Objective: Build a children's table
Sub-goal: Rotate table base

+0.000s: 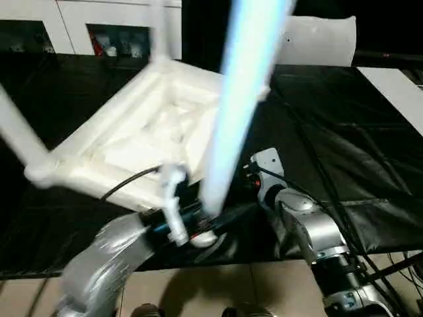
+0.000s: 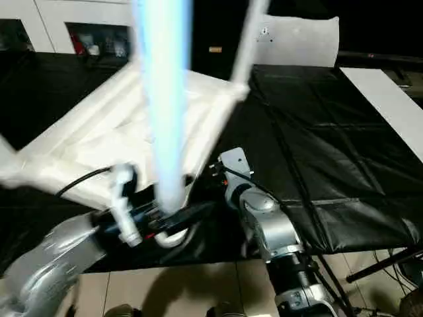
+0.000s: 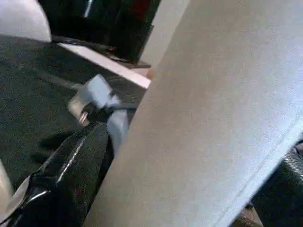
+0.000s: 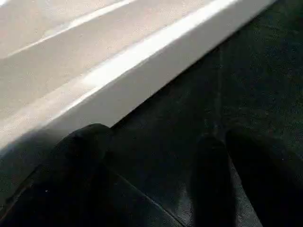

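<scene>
One leg (image 1: 241, 99) of the children's table stands against the left gripper (image 1: 198, 228), its lower end at the black fingers and its length rising steeply past the camera, streaked with motion blur; whether those fingers are pinching it or spread beside it cannot be told, since the leg itself covers them in the left wrist view. Just beyond the left gripper lies the tabletop (image 1: 158, 125), tilted with its ribbed underside up, resting on the black cloth (image 1: 344, 132) that covers the work surface. Three further legs appear already seated in corner sockets: one (image 1: 20, 135) at the corner left of the left gripper, one (image 1: 158, 30) at the far corner, one at the right corner. The right gripper (image 4: 156, 179) sits to the right of the left gripper, low over the cloth with the white edge of the tabletop just ahead of it; two dark fingers (image 4: 80, 165) show apart with bare cloth between them, holding nothing. Judged from this layout, the step in hand is fitting a leg into the near corner socket; the next move calls for lining the leg's threaded end up with the socket and turning it while the top is braced. The near socket and the leg's end are hidden or too blurred to make out.
</scene>
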You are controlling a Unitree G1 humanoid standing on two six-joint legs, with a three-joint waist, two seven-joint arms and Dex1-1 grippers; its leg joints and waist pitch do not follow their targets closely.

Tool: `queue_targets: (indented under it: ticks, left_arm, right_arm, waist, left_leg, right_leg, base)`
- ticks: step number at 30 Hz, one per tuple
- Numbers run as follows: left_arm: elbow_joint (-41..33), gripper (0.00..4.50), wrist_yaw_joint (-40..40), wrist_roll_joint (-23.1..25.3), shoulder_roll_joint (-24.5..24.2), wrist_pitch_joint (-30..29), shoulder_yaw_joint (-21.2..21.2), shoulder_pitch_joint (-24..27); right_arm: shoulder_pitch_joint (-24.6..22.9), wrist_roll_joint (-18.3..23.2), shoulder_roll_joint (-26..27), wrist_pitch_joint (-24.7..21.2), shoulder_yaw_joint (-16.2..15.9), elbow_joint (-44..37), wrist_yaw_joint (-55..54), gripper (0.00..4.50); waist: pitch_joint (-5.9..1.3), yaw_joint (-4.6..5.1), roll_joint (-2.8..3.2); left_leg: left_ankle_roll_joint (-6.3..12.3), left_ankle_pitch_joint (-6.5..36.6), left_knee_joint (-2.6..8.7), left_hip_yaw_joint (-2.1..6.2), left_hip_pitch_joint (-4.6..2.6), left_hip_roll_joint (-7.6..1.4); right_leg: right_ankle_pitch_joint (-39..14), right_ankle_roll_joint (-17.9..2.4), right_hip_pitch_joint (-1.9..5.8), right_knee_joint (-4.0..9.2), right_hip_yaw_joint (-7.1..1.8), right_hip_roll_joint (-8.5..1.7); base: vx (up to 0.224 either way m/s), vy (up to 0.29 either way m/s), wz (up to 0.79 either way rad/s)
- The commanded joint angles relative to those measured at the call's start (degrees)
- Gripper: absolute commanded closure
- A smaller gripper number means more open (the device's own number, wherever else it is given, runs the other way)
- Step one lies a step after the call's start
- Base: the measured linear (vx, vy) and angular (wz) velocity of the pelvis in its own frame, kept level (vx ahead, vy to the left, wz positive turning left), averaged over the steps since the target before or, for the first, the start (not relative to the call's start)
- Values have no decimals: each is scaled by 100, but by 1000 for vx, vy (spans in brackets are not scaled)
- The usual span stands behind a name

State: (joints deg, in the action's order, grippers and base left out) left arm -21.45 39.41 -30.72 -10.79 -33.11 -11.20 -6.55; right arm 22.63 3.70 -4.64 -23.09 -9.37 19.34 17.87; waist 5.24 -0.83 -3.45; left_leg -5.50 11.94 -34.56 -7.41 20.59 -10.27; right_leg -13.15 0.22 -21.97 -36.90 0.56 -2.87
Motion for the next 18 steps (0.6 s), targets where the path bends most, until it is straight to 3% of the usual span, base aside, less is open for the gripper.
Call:
queue_targets:
  ticks: [1, 8, 10, 12, 14, 18]
  left_arm:
    - [162, 4, 5, 119, 232, 203, -404, -245]
    - [937, 4, -284, 617, 550, 844, -365, -779]
    - [1073, 4, -446, 831, 530, 983, -288, -847]
    - [1095, 4, -468, 861, 512, 991, -261, -849]
    - [1033, 4, -243, 879, 177, 906, -197, -749]
    - [963, 4, 234, 785, -279, 849, -166, -609]
  right_arm:
    - [206, 93, 306, 213, -311, 49, 267, 0]
    - [250, 75, 377, 416, -93, 285, 59, 0]
    - [107, 93, 193, 463, 175, 239, -50, 0]
    - [76, 108, 144, 482, 260, 236, -68, 0]
    - [-118, 165, -175, 610, 531, 101, 52, 0]
    - [-326, 296, -479, 525, 768, -176, 252, 0]
  waist:
    - [-391, -58, 117]
    - [-412, -50, 111]
    - [-412, -60, 134]
    - [-408, -91, 121]
    - [-416, -150, 142]
    - [-400, -196, 137]
  left_leg:
    - [-66, 281, 389, -72, 21, -138]
    - [-45, 286, 381, -69, 24, -160]
    - [-59, 284, 378, -71, 13, -168]
    - [-68, 307, 380, -78, 3, -173]
    - [-76, 314, 376, -84, -22, -177]
    - [-61, 386, 392, -95, -25, -157]
  right_leg:
    - [292, -1155, 312, 376, -198, -332]
    - [457, -1241, 337, 378, -200, -341]
    - [511, -1252, 327, 376, -199, -330]
    - [534, -1251, 329, 374, -200, -324]
    - [535, -1247, 319, 374, -198, -328]
    - [456, -1173, 315, 374, -199, -299]
  base:
    - [0, 0, 0]
    - [0, 0, 0]
    - [0, 0, 0]
    - [0, 0, 0]
    - [0, 0, 0]
    - [0, 0, 0]
